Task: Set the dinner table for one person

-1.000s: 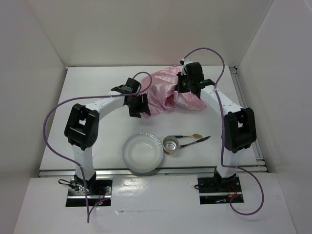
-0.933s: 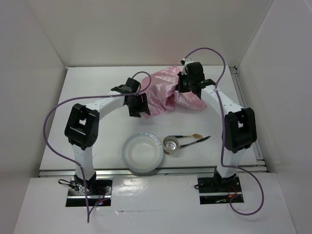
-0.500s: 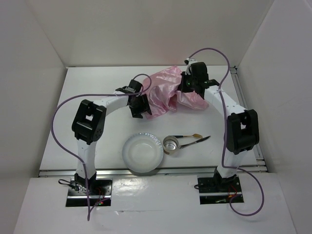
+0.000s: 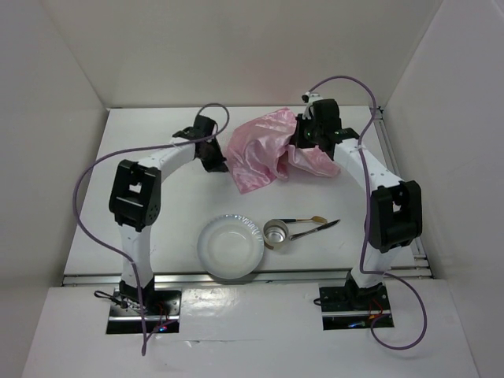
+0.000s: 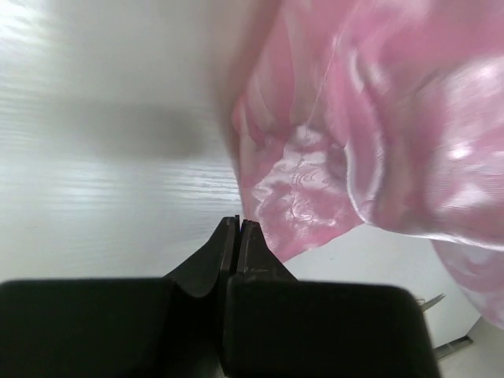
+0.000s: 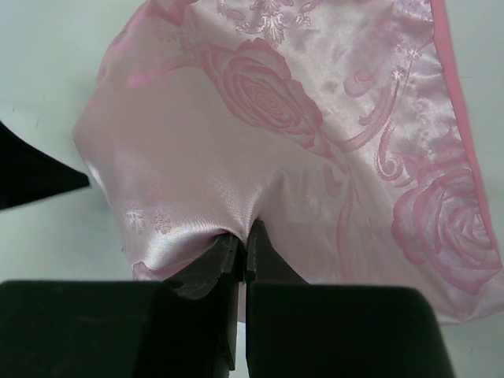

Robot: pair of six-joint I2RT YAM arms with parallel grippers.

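my right fingers (image 6: 242, 236) pinch the shiny pink rose-patterned satin mat (image 6: 268, 102), above the large flat white desk (image 4: 150, 130). my left fingers (image 5: 236, 232) are shut, the mat's edge just beside their tips; if they hold no fabric, one-sided pulling may drag it crumpled.

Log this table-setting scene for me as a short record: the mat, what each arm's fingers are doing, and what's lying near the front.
Mat: shiny pink floral satin mat, crumpled, not laid flat, at the far middle of the white tabletop
Right fingers: shut on a bunched fold of the mat
Left fingers: shut at the mat's left edge; whether they pinch it is unclear
Plate: round white silver-rimmed plate, near centre, empty
Cup: small silver metal cup, close beside the plate's right
Cutlery: two slim utensils, lying right of the cup
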